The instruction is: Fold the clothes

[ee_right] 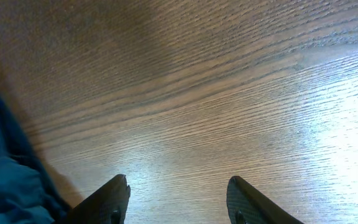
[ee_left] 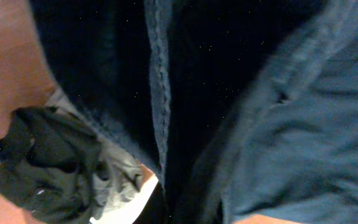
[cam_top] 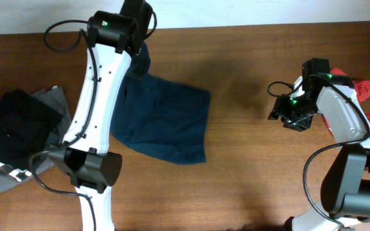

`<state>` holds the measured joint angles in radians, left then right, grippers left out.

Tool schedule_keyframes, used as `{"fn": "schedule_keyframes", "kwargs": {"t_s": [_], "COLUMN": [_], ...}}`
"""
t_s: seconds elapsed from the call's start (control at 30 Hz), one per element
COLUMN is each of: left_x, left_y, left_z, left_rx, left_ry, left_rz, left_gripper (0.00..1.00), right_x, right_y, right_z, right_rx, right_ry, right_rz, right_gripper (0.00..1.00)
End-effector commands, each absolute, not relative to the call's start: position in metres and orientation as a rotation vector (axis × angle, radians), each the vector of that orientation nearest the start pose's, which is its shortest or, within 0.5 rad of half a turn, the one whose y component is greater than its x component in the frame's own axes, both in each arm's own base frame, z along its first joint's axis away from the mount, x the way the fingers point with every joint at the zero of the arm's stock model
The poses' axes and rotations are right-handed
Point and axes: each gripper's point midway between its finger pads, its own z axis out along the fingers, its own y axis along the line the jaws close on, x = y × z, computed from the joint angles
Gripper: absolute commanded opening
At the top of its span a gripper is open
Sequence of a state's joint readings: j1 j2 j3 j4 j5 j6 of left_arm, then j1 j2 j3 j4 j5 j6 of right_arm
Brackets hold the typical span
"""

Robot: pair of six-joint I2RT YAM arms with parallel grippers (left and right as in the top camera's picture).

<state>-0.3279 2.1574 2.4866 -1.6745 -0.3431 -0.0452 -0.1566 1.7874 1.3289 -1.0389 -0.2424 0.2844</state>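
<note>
The clothes in play are dark navy-blue shorts [cam_top: 166, 122], spread on the wooden table left of centre. Their top corner is drawn up toward my left gripper [cam_top: 140, 42] at the far edge. In the left wrist view the navy fabric [ee_left: 241, 93] hangs close and fills the frame, with a seam down the middle, and it hides the fingers. That gripper is shut on the shorts. My right gripper [ee_right: 178, 182] stands open over bare wood, nothing between its fingers, well right of the shorts [ee_right: 5, 180]; overhead it is the right gripper [cam_top: 280, 114].
A pile of black and grey garments [cam_top: 18, 135] lies at the table's left edge, also in the left wrist view as the pile [ee_left: 42, 168]. Red cloth [cam_top: 365, 90] sits at the right edge behind the right arm. Bare wood lies between shorts and right gripper.
</note>
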Motion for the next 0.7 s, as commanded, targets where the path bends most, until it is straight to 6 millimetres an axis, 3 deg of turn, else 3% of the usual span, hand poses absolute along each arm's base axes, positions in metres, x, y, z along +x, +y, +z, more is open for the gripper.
{"fn": "schedule_keyframes", "kwargs": {"t_s": [0.0, 0.13, 0.4, 0.57, 0.67], "left_x": [0.418, 0.412, 0.396, 0.388, 0.392], "left_y": [-0.115, -0.131, -0.166, -0.185, -0.179], "left_z": [0.242, 0.218, 0.140, 0.128, 0.136], "left_rx": [0.414, 0.432, 0.378, 0.409, 0.416], "left_ry": [2.803, 2.856, 3.011, 2.998, 2.952], "left_rz": [0.297, 0.309, 0.291, 0.309, 0.400], "left_gripper": [0.00, 0.00, 0.00, 0.00, 0.00], "right_x": [0.342, 0.342, 0.341, 0.341, 0.341], "right_y": [-0.016, -0.016, -0.015, -0.015, -0.015], "right_z": [0.075, 0.075, 0.075, 0.075, 0.075], "right_rx": [0.662, 0.663, 0.664, 0.664, 0.664], "right_ry": [2.990, 2.992, 2.995, 2.995, 2.995], "right_rz": [0.351, 0.352, 0.357, 0.357, 0.357], "right_gripper": [0.56, 0.56, 0.56, 0.56, 0.56]}}
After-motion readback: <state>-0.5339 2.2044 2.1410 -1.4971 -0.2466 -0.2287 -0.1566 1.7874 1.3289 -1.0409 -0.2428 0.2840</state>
